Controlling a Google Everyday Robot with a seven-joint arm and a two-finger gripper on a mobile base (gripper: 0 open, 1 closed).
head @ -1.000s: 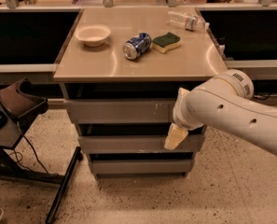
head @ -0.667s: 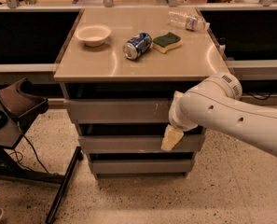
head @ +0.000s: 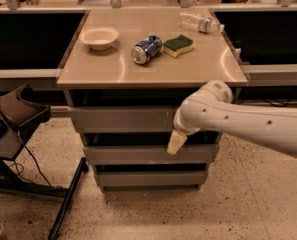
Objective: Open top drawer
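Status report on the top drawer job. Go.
Hand low at top drawer front, right of centre; contact unclear. Drawer looks shut. Black stand to its left, apart.

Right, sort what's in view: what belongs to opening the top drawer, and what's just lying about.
For the job: top drawer; gripper, in front of the cabinet at that drawer's lower edge, right of centre.

Lying about: white bowl, blue soda can on its side, green-and-yellow sponge, clear plastic bottle, all on the countertop; middle drawer; bottom drawer.

Claw [head: 175, 143] before the top drawer [head: 120, 119], right of centre; bowl [head: 99, 37], can [head: 146, 49], sponge [head: 178, 45] on tabletop [head: 198, 69] above.
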